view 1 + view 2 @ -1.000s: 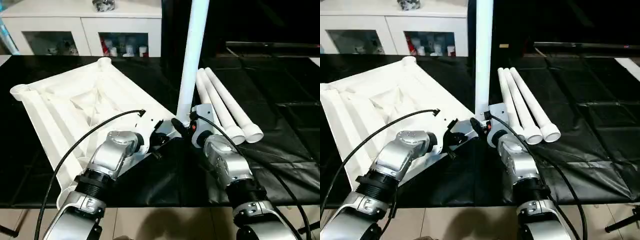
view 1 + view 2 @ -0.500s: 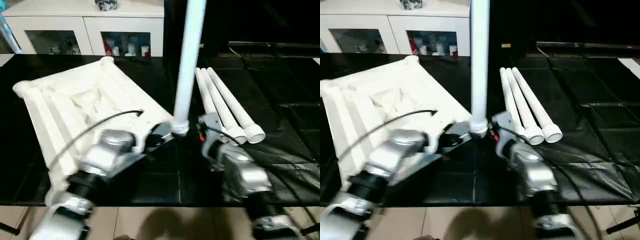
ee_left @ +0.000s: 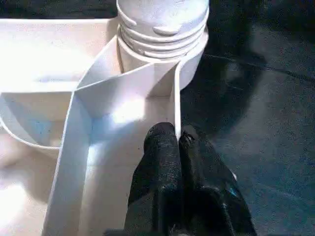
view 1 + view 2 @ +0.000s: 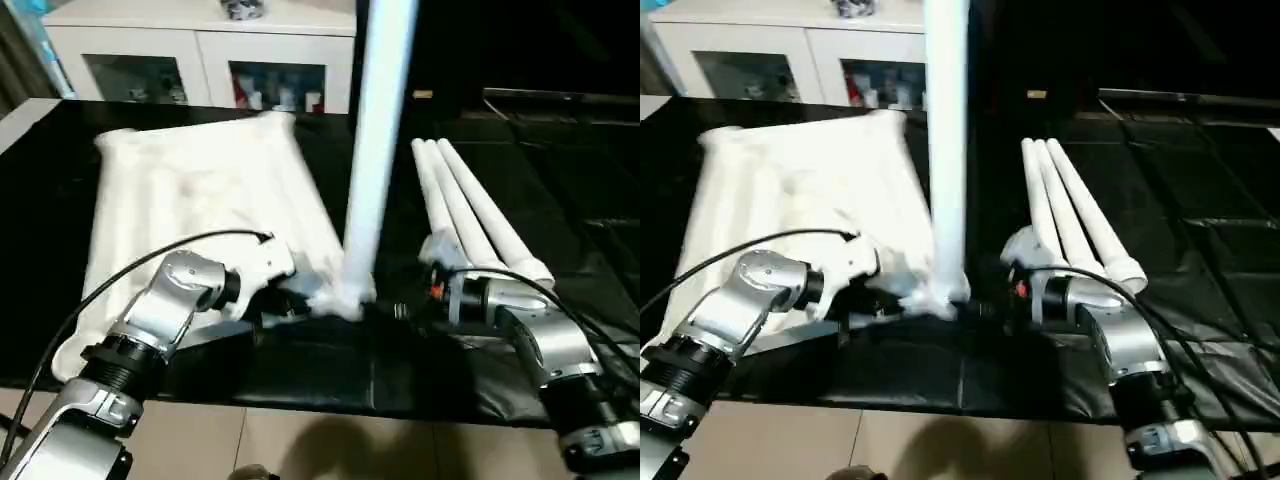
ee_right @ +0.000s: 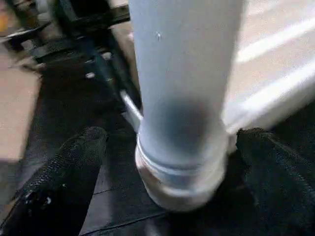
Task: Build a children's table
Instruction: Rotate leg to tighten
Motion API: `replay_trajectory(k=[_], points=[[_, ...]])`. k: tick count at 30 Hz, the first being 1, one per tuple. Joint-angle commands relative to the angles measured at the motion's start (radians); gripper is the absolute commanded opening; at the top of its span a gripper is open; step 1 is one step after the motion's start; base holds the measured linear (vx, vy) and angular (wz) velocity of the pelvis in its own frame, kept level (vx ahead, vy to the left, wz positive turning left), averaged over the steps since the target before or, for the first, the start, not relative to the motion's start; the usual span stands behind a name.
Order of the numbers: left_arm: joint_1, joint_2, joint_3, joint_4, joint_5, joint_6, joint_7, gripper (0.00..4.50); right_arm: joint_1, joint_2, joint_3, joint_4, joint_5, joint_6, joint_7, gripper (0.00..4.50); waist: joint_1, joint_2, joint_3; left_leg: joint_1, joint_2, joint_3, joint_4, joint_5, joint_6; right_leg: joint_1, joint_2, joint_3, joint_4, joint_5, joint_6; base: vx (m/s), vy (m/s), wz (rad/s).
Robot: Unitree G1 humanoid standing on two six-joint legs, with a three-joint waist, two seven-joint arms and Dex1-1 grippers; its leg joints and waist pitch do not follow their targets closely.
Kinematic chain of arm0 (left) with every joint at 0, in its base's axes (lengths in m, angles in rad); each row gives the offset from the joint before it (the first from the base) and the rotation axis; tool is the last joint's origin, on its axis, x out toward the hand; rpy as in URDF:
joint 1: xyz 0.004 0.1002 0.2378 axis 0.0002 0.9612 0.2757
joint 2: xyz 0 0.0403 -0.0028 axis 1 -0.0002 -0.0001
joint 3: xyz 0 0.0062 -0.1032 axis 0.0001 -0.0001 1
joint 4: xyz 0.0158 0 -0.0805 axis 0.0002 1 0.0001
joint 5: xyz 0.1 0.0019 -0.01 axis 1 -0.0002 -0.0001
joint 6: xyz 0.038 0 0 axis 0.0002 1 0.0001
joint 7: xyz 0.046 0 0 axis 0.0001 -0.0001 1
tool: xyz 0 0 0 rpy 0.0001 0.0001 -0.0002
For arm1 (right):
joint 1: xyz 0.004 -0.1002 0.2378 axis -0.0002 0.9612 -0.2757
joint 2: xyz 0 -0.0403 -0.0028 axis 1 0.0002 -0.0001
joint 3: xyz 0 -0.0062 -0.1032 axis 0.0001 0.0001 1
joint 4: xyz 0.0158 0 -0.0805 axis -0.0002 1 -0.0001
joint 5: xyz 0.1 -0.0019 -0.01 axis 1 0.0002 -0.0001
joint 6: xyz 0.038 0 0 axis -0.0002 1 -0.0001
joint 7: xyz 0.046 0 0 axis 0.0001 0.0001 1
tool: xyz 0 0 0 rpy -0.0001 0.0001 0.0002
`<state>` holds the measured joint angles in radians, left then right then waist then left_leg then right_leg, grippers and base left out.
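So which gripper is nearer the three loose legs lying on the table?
Right. The right gripper sits just beside the near ends of the loose legs; the left gripper is across the upright leg, on the tabletop.

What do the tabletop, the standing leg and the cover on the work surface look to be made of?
Tabletop: looks like moulded white plastic, going by its thin ribs and soft sheen.
Standing leg: smooth white tube with ridged rings at its base, probably plastic too.
Cover: glossy black sheet with creases and fold lines, likely plastic film or coated cloth.
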<state>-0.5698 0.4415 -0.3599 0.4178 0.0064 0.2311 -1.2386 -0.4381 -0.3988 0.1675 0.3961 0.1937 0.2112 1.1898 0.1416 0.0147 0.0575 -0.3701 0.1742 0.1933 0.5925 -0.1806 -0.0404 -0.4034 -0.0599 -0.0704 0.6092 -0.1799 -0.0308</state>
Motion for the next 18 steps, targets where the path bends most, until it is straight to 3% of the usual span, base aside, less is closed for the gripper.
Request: replay_trajectory(k=[1,4,5,7,9,18], points=[[-0.012,0.010,-0.040,-0.010,0.000,-0.033,-0.063,0.00,-0.020,-0.014,0.035,-0.018,-0.007,-0.002,0.053,4.47,-0.004,-0.005,-0.068,0.017,0.065,-0.029,-0.065,-0.199,0.046,0.048,-0.097,0.056,-0.081,-0.271,-0.181,0.000,0.000,0.00],[-0.007,0.016,-0.051,-0.019,-0.001,-0.043,-0.087,0.00,-0.030,-0.008,0.049,-0.001,-0.020,-0.012,0.059,4.47,-0.003,-0.005,-0.068,0.015,0.066,-0.030,-0.066,-0.191,0.043,0.048,-0.097,0.056,-0.079,-0.276,-0.177,0.000,0.000,0.00],[-0.007,0.016,-0.051,-0.019,-0.001,-0.043,-0.087,0.00,-0.030,-0.008,0.049,-0.001,-0.020,-0.012,0.059,4.22,-0.003,-0.004,-0.068,0.016,0.066,-0.030,-0.066,-0.193,0.042,0.047,-0.098,0.056,-0.079,-0.278,-0.178,0.000,0.000,0.00],[-0.007,0.018,-0.055,-0.018,0.001,-0.055,-0.098,0.00,-0.038,-0.006,0.056,0.013,-0.023,-0.015,0.063,4.22,-0.003,-0.004,-0.069,0.016,0.065,-0.030,-0.065,-0.189,0.040,0.047,-0.097,0.056,-0.079,-0.274,-0.179,0.000,0.000,0.00],[-0.007,0.020,-0.058,-0.013,0.004,-0.066,-0.104,0.00,-0.043,-0.009,0.062,0.018,-0.021,-0.014,0.076,3.85,-0.004,-0.006,-0.069,0.014,0.064,-0.030,-0.065,-0.186,0.040,0.048,-0.097,0.055,-0.078,-0.274,-0.179,0.000,0.000,0.00],[-0.008,0.027,-0.063,-0.006,0.009,-0.084,-0.116,0.00,-0.045,-0.010,0.069,0.027,-0.019,-0.013,0.095,3.10,-0.001,-0.003,-0.070,0.015,0.064,-0.029,-0.064,-0.183,0.041,0.048,-0.096,0.055,-0.077,-0.265,-0.179,0.000,0.000,0.00]])
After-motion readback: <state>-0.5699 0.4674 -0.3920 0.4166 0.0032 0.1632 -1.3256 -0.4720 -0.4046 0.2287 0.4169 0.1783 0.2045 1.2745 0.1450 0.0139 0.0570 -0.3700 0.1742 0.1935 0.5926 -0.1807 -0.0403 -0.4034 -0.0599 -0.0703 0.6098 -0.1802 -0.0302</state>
